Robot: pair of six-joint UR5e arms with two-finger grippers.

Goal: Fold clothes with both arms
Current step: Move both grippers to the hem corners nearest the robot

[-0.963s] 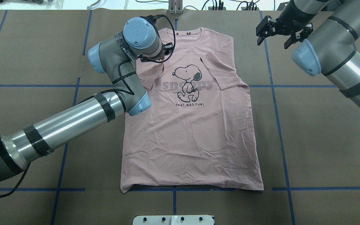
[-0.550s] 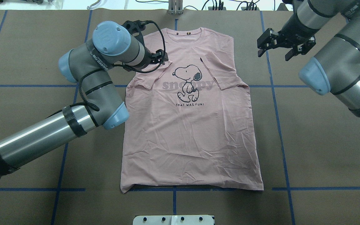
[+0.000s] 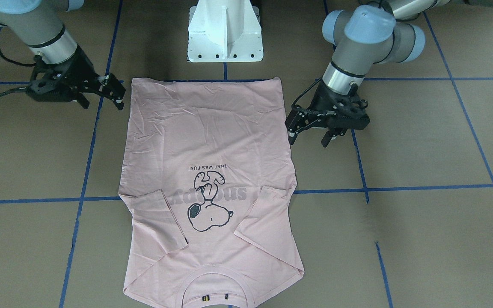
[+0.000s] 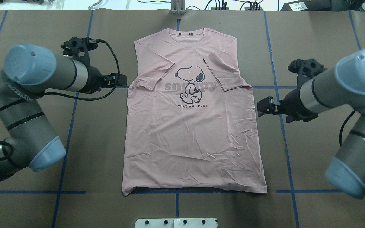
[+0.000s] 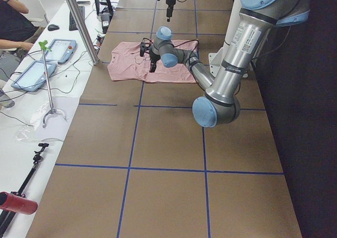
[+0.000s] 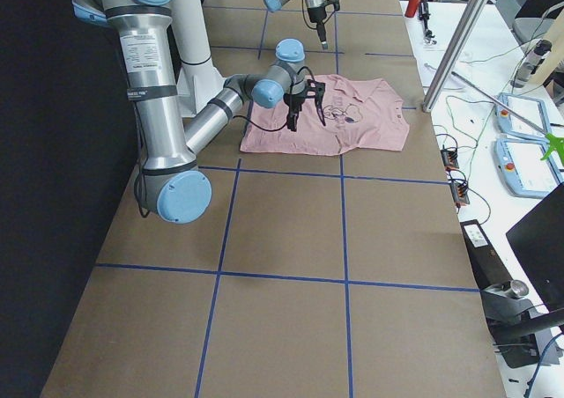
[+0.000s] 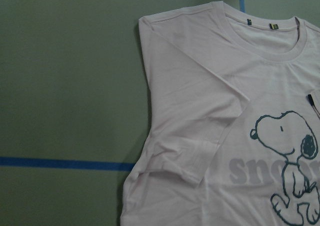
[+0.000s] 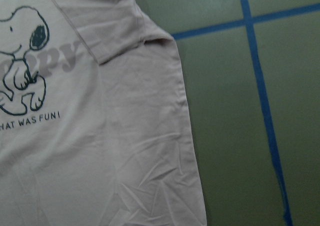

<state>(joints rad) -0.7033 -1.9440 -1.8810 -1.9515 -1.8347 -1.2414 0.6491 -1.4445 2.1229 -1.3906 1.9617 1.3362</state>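
shirt: pale pink T-shirt (image 4: pixel 192 136), lying flat and print-up in the middle of the desk (image 4: pixel 322 142). Collar's at the far end, hem's at the near end by the robot's white pedestal (image 3: pixel 225 34).
sleeves: both folded in over the chest. The right one covers the end of the grey "snoopy" lettering and has a tiny black tag (image 4: pixel 203 60) at its edge.
left gripper: (image 3: pixel 308 139) sits just off the shirt's left edge. Fingers are spread wide with nothing between them, so it's holding nothing.
right gripper: (image 3: pixel 103 100) same deal, just off the right edge. Fingers are wide apart and empty.
contact: honestly can't tell if any fingertip is brushing the cloth. Both wrist cams just look down on the shirt's edge and bare desk.
desk: brown cover with a blue tape grid. The shirt's a bit wrinkly, mostly toward the hem.
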